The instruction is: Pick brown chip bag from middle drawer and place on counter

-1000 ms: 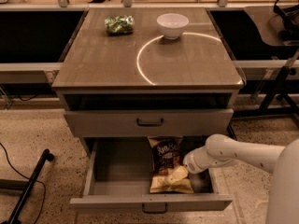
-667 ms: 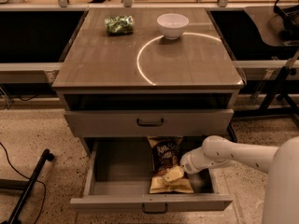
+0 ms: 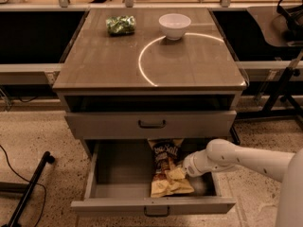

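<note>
Drawer (image 3: 118, 170) pulled fully open at the bottom of the cabinet; closed drawer (image 3: 109, 125) just above it.

Brown chip bag (image 3: 163, 163) lies flat in the open drawer, right of centre, long axis front to back, its near cream end crumpled toward the drawer front.

White arm (image 3: 246, 159) reaches in from the right, low over the drawer. End effector (image 3: 181, 172) sits at the bag's right edge, touching or just over the crumpled part. It is closing on the bag.

Table (image 3: 104, 63): green packet (image 3: 120, 25) at back left, white bowl (image 3: 174, 25) at back centre, well apart. Bright curved line (image 3: 141, 66) runs across the surface below the bowl.
</note>
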`<move>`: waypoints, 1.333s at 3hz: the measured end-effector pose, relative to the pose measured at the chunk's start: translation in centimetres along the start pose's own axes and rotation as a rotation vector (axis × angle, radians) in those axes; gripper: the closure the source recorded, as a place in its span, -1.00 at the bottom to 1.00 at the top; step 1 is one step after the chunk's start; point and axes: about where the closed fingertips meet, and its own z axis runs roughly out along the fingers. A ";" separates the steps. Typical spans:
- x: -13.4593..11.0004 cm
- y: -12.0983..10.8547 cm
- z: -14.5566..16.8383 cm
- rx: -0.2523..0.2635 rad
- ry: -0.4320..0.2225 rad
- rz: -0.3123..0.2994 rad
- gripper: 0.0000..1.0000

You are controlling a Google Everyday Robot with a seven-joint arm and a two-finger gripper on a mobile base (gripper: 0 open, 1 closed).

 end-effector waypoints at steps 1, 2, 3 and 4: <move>-1.9 1.3 -3.5 -0.017 -0.070 -0.064 0.78; -2.7 3.3 -8.1 -0.080 -0.165 -0.159 1.00; -3.2 4.9 -11.4 -0.145 -0.250 -0.234 1.00; -3.1 5.7 -12.2 -0.177 -0.264 -0.264 1.00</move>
